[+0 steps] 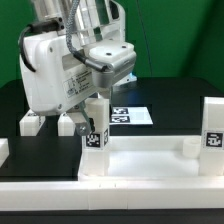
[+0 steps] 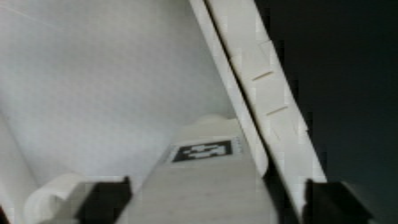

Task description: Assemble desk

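Fingers (image 2: 111, 203) of the gripper (image 1: 97, 94) stand on either side of the upper end of a square white desk leg (image 1: 97, 122), one dark pad on each flank in the wrist view. They are opening, letting go of the leg rather than pressing it. The leg stands upright between the jaws and runs down to its black-and-white tag (image 2: 205, 151), and then to the corner of the desktop slab (image 1: 150, 163) at the exterior view's left, where we judge it sits in a round socket that the leg itself hides.

We take the step in hand to be seating this leg in that corner. To do it well we would keep the wrist straight above the leg, so that any turn goes about the leg's own axis, and work in short twists with a fresh hold between them. We would watch the slab's raised rim (image 2: 251, 75), just beside the leg, and stop if the slab begins to shift on the black table (image 1: 175, 125).

Further out, a second leg (image 1: 213, 126) stands at the slab's corner toward the exterior view's right, two more white parts (image 1: 30, 123), legs by their look, wait behind, and the marker board (image 1: 131, 115) lies beyond the slab.
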Controlling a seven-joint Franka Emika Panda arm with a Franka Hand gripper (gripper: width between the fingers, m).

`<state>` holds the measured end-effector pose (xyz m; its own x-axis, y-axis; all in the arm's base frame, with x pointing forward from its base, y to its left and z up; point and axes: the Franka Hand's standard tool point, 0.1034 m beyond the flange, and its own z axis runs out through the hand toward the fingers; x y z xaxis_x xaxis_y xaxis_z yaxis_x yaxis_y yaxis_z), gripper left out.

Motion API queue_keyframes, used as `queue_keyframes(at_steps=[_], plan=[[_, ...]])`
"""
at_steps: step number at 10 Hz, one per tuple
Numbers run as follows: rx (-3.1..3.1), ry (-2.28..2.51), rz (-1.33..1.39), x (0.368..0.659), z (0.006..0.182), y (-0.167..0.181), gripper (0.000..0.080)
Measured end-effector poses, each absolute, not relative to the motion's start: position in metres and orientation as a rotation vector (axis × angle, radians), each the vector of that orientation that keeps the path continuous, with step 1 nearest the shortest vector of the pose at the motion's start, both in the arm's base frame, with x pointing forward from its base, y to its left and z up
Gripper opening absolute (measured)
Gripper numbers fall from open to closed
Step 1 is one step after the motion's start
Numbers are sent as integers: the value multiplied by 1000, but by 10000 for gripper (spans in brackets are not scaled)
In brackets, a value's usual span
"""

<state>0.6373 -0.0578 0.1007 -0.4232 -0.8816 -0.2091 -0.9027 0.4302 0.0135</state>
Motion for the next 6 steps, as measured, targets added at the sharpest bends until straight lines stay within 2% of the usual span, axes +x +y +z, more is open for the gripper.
queue_keyframes(at_steps=[1,4,6], plan=[[-1611,2472,187,639,112,-53,612],[-1634,2401,209,639,156,-34,647],[-1640,2399,194,639,152,-36,649]])
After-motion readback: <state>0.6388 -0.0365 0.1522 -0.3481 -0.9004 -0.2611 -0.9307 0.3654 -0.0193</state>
